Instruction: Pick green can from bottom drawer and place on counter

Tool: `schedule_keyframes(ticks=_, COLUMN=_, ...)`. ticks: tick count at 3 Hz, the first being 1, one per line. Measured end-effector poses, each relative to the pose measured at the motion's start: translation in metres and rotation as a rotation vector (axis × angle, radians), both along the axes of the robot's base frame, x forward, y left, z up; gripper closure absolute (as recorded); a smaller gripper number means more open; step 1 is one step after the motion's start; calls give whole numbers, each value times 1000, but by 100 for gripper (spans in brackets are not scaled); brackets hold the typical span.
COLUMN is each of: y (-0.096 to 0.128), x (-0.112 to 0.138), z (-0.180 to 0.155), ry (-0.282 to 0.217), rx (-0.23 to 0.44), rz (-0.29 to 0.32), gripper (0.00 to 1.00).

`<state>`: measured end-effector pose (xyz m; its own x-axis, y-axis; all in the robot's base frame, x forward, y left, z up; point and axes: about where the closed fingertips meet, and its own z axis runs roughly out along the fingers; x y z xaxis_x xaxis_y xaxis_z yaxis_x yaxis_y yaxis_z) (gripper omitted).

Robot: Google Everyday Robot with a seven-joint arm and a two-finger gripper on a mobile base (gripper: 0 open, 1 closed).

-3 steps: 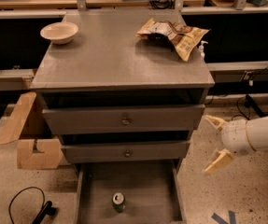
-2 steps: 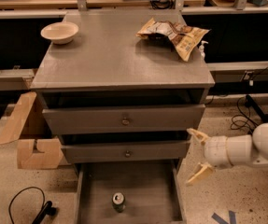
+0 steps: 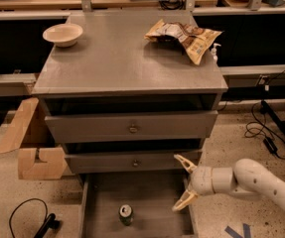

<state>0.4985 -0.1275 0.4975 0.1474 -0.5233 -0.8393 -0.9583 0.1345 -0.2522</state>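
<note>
The green can stands upright on the floor of the open bottom drawer, near its front middle, silver lid up. My gripper is open, its two pale fingers spread wide, one above the other. It hangs at the drawer's right wall, to the right of the can and a little above it, and holds nothing. The white arm reaches in from the lower right. The grey counter tops the cabinet above.
A pale bowl sits at the counter's back left and a crumpled snack bag at its back right. Two shut drawer fronts with knobs are above the open drawer. A cardboard box and cables lie on the floor.
My gripper has moved left and down, from beside the cabinet's right side to the right wall of the open drawer. The can has not moved.
</note>
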Motion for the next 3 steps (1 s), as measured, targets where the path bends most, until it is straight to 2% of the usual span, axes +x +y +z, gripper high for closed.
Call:
schedule_keyframes(ticks=1, y=12, x=-7, z=-31, ry=9, rx=40, rz=19, gripper=0)
schedule_keyframes(ticks=2, y=12, x=-7, z=-30, ry=10, rx=39, rz=19, gripper=0)
schedule_keyframes(ticks=3, y=26, x=-7, z=-46, ry=24, rx=62, rz=42, gripper=0)
